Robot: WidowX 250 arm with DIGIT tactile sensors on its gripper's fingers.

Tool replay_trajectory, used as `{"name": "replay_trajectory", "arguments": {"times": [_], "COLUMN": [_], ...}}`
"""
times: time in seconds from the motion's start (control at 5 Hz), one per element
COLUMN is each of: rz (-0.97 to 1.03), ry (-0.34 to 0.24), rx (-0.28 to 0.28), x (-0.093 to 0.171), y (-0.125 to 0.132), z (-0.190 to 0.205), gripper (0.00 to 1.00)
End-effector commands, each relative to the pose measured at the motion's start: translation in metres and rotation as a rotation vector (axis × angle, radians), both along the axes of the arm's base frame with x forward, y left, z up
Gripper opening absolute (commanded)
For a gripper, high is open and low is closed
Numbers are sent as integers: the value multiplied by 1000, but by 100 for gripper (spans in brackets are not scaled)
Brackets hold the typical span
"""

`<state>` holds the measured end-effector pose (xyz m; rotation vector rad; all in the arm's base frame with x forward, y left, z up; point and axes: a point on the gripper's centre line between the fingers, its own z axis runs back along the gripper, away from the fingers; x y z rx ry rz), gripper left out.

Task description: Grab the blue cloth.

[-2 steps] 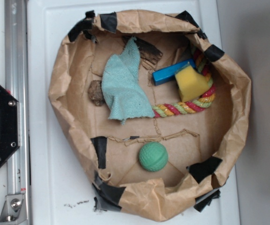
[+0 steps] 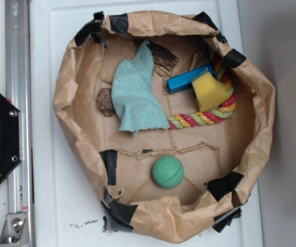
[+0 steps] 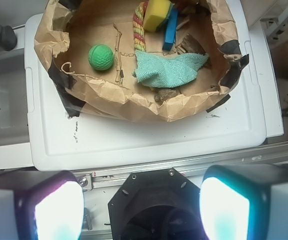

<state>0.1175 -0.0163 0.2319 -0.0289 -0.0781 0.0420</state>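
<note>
1. Inside the brown paper nest (image 2: 65, 98), nothing has shifted over the last fraction of a second: the exterior view matches the earlier one thing for thing, so no contact has been made with anything in it.
2. The blue cloth (image 2: 135, 98) lies crumpled in the upper-left part of the nest, one corner pointing toward the far rim. It partly covers a small brown lump (image 2: 105, 101), and its lower edge ends just beside the striped rope (image 2: 202, 118).
3. The gripper (image 3: 141, 212) hangs well apart from the nest, above the black base (image 3: 156, 205). Its two pads stand wide apart, with nothing between them.
4. From the wrist view, the cloth sits near the nest's closer wall, with the green ball (image 3: 101, 57) off to one side and the blue block (image 3: 172, 30) and yellow sponge (image 3: 157, 13) beyond it.
5. The stillness suggests the task is at its very start: the whole approach is not yet made, and the cloth's open middle looks the easiest spot to pinch.
</note>
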Motion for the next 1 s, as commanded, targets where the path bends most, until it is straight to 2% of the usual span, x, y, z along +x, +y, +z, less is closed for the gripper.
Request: {"name": "replay_trajectory", "arguments": {"times": [0.0, 0.2, 0.4, 0.6, 0.8], "rz": [13, -76, -82, -54, -77], "ry": [-74, -11, 68, 124, 155], "rx": [45, 39, 103, 124, 149], "x": [79, 109, 119, 121, 120], "y": [2, -6, -4, 11, 9], "z": [-47, -95, -141, -174, -197], "gripper": [100, 100, 100, 100, 100]}}
